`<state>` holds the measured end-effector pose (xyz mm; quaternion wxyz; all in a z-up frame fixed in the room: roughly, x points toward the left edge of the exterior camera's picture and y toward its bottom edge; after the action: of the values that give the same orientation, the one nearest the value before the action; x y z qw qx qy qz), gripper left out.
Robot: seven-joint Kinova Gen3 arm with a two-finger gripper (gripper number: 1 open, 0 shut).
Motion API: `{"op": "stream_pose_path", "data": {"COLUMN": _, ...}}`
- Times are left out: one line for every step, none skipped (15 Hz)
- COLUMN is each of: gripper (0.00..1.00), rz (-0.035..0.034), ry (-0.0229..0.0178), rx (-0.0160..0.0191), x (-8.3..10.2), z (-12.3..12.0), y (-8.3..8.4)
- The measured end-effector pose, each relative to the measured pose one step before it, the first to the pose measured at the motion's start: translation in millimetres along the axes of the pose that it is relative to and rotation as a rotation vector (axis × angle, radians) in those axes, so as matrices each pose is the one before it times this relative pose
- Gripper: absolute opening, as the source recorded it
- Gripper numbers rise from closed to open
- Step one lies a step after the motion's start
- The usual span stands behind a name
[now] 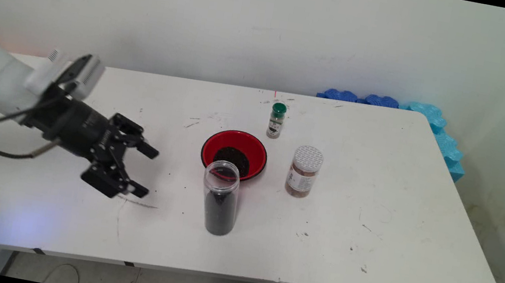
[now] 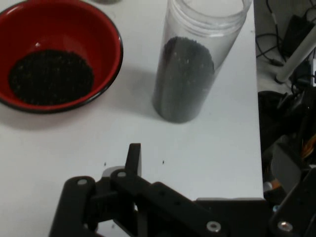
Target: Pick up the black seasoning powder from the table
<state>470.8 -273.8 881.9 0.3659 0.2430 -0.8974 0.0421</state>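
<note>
We see claw [image 1: 145,170] spread apart, empty, left of jar [image 1: 220,197] | bowl [image 1: 234,154] holds dark grains | jar part full, uncapped

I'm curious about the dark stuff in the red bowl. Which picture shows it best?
The hand view: the red bowl is close, its dark grains distinct. The main view shows the bowl smaller, partly behind the clear jar.
</note>
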Motion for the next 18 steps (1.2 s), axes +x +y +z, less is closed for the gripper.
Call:
{"op": "stream_pose_path", "data": {"gripper": 1.0, "rz": 0.00482, "ry": 0.00825, "rx": -0.00238, "x": 0.59, "z": 8.29, "y": 0.43}}
{"op": "stream_pose_path", "data": {"gripper": 1.0, "rz": 0.00404, "ry": 0.009, "rx": -0.00228, "x": 0.94, "z": 7.93, "y": 0.74}}
{"op": "stream_pose_path", "data": {"gripper": 1.0, "rz": 0.00305, "ry": 0.00737, "rx": -0.00159, "x": 0.87, "z": 6.39, "y": 0.66}}
{"op": "stream_pose_path", "data": {"gripper": 1.0, "rz": 0.00353, "ry": 0.00895, "rx": -0.00223, "x": 1.31, "z": 7.12, "y": 0.81}}
{"op": "stream_pose_path", "data": {"gripper": 1.0, "rz": 0.00309, "ry": 0.00817, "rx": -0.00195, "x": 1.38, "z": 6.71, "y": 0.67}}
{"op": "stream_pose_path", "data": {"gripper": 1.0, "rz": 0.00212, "ry": 0.00617, "rx": -0.00168, "x": 1.1, "z": 5.39, "y": 0.45}}
{"op": "stream_pose_path", "data": {"gripper": 1.0, "rz": 0.00202, "ry": 0.00692, "rx": -0.00136, "x": 1.28, "z": 5.8, "y": 0.32}}
{"op": "stream_pose_path", "data": {"gripper": 1.0, "rz": 0.00164, "ry": 0.00642, "rx": 0.00007, "x": 1.27, "z": 5.34, "y": -0.19}}
{"op": "stream_pose_path", "data": {"gripper": 1.0, "rz": 0.00107, "ry": 0.00499, "rx": 0.00031, "x": 1.02, "z": 4.27, "y": -0.26}}
{"op": "stream_pose_path", "data": {"gripper": 1.0, "rz": 0.00121, "ry": 0.00552, "rx": 0.00062, "x": 1.15, "z": 4.66, "y": -0.46}}
{"op": "stream_pose_path", "data": {"gripper": 1.0, "rz": 0.0018, "ry": 0.00472, "rx": 0.00019, "x": 1.06, "z": 4.38, "y": -0.32}}
{"op": "stream_pose_path", "data": {"gripper": 1.0, "rz": 0.00111, "ry": 0.00402, "rx": 0.00014, "x": 0.95, "z": 3.55, "y": -0.3}}
{"op": "stream_pose_path", "data": {"gripper": 1.0, "rz": 0.00089, "ry": 0.00442, "rx": 0.00063, "x": 1.06, "z": 3.93, "y": -0.37}}
{"op": "stream_pose_path", "data": {"gripper": 1.0, "rz": -0.00026, "ry": 0.0043, "rx": 0.00023, "x": 1.17, "z": 3.85, "y": -0.4}}
{"op": "stream_pose_path", "data": {"gripper": 1.0, "rz": -0.00026, "ry": 0.00336, "rx": -0.00028, "x": 0.97, "z": 3.18, "y": -0.29}}
{"op": "stream_pose_path", "data": {"gripper": 1.0, "rz": -0.00019, "ry": 0.0034, "rx": -0.00069, "x": 1.09, "z": 3.55, "y": -0.32}}
{"op": "stream_pose_path", "data": {"gripper": 1.0, "rz": -0.00017, "ry": 0.00327, "rx": -0.00075, "x": 1.12, "z": 3.5, "y": -0.36}}
{"op": "stream_pose_path", "data": {"gripper": 1.0, "rz": -0.00018, "ry": 0.00272, "rx": -0.00031, "x": 0.94, "z": 2.8, "y": -0.38}}
